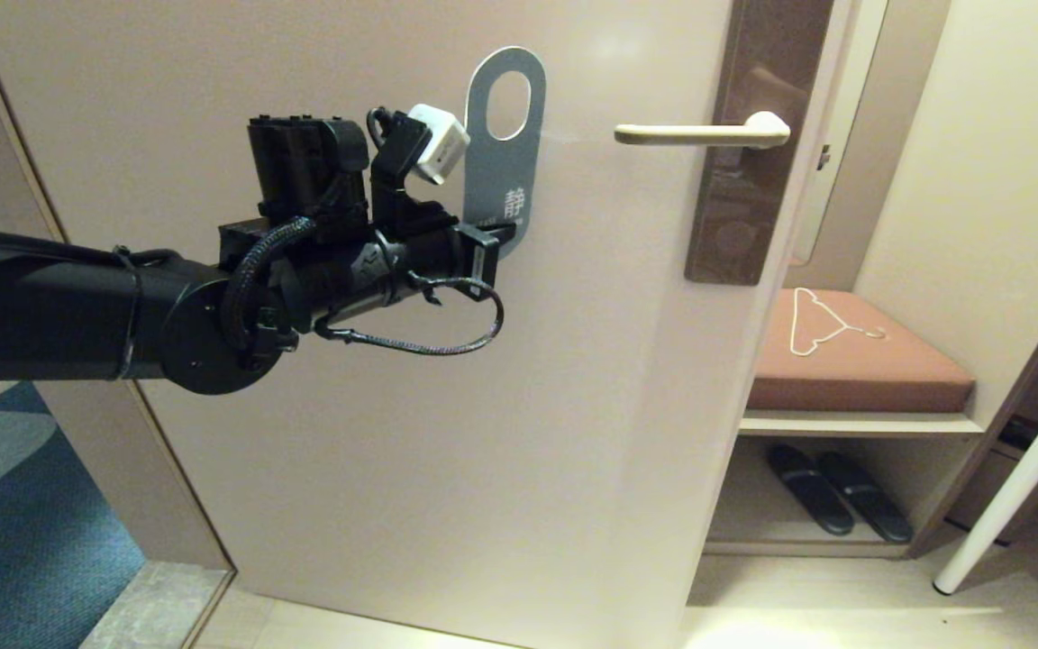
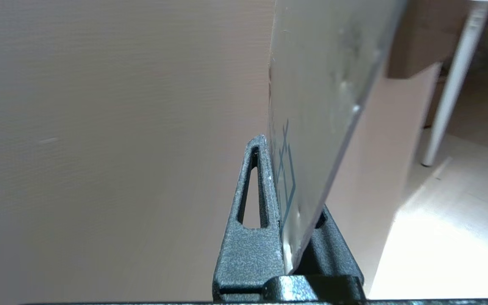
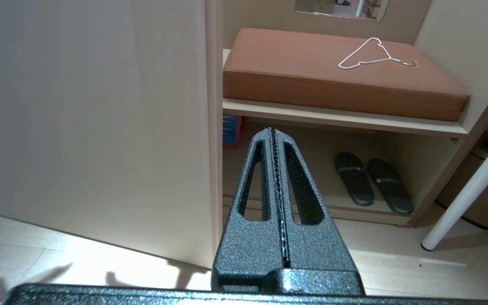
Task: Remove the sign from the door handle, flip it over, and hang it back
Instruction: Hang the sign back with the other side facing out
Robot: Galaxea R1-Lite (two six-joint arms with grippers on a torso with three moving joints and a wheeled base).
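Sign off the handle, pinched in my left gripper [image 1: 494, 242].
Flat blue-grey oblong sign [image 1: 503, 144] held upright against the pale door [image 1: 303, 433], left of the slim champagne metal lever handle [image 1: 699, 134]; my right gripper [image 3: 278, 178] is pressed together, empty.

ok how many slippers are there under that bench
2. Both black slippers lie side by side on the lower shelf under the brown cushion: one nearer the door, the other beside it. More could be hidden behind the door.
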